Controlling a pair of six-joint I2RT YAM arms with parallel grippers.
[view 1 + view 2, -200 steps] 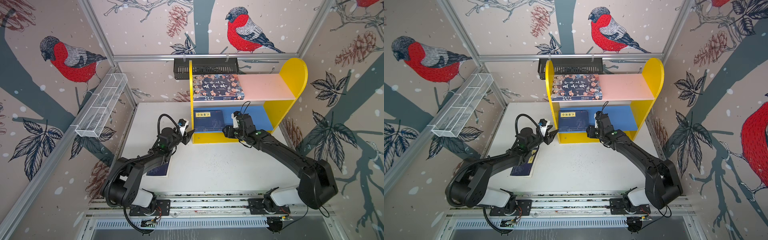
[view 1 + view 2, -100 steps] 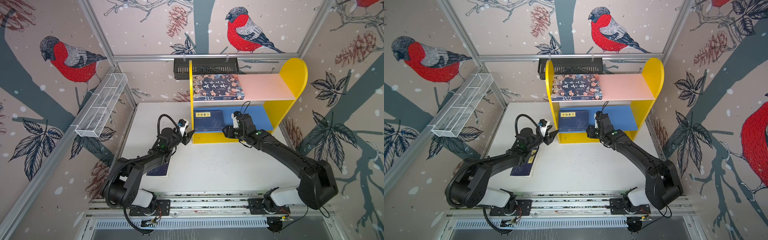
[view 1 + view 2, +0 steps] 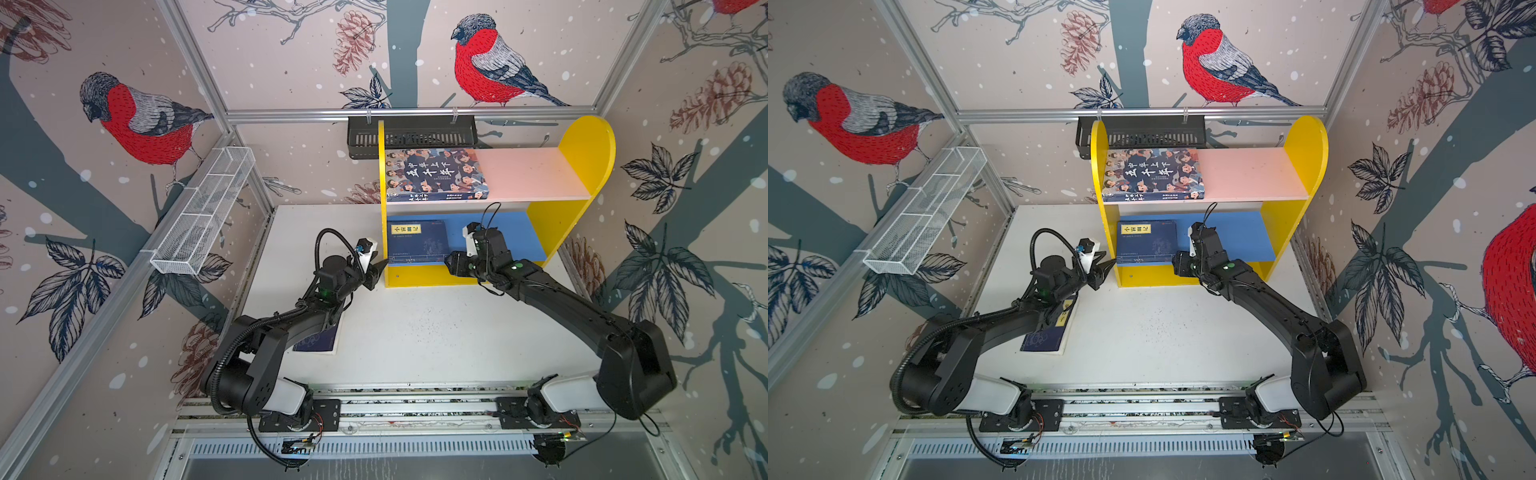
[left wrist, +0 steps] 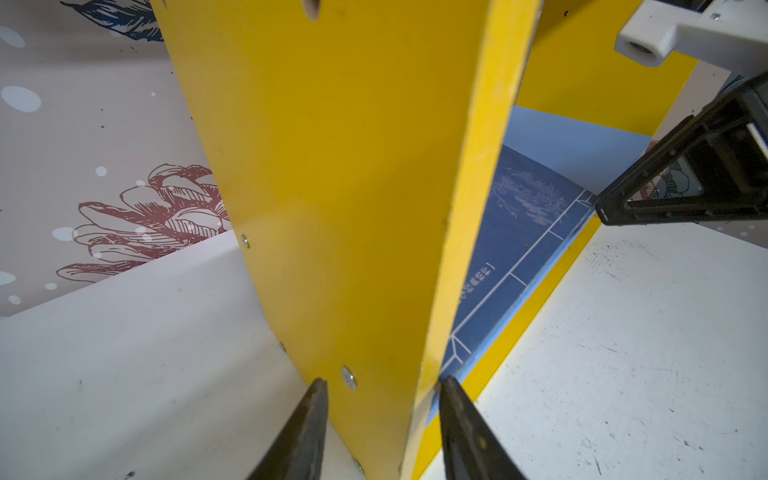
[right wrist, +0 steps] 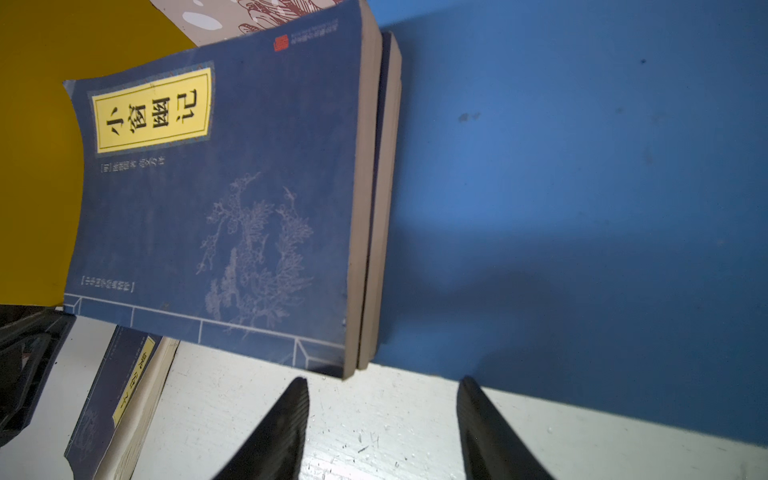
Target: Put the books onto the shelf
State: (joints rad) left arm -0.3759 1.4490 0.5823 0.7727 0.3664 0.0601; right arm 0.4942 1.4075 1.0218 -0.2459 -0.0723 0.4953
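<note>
The shelf (image 3: 590,141) (image 3: 1304,141) stands at the table's back. The large book with cartoon faces (image 3: 434,174) (image 3: 1152,172) lies on its pink upper board. Two stacked navy books (image 3: 417,241) (image 5: 216,199) lie at the left of the blue lower board (image 5: 582,166), about flush with its front. Another navy book (image 3: 1050,332) (image 5: 120,399) lies on the table under my left arm. My left gripper (image 3: 379,272) (image 4: 379,384) is open, its jaws either side of the yellow side panel (image 4: 353,166). My right gripper (image 3: 451,264) (image 5: 382,382) is open and empty, just before the stack's corner.
A white wire mesh basket (image 3: 203,212) hangs on the left wall. A black slotted rack (image 3: 411,131) hangs on the back wall behind the shelf. The arms' base rail (image 3: 415,409) runs along the table's front edge.
</note>
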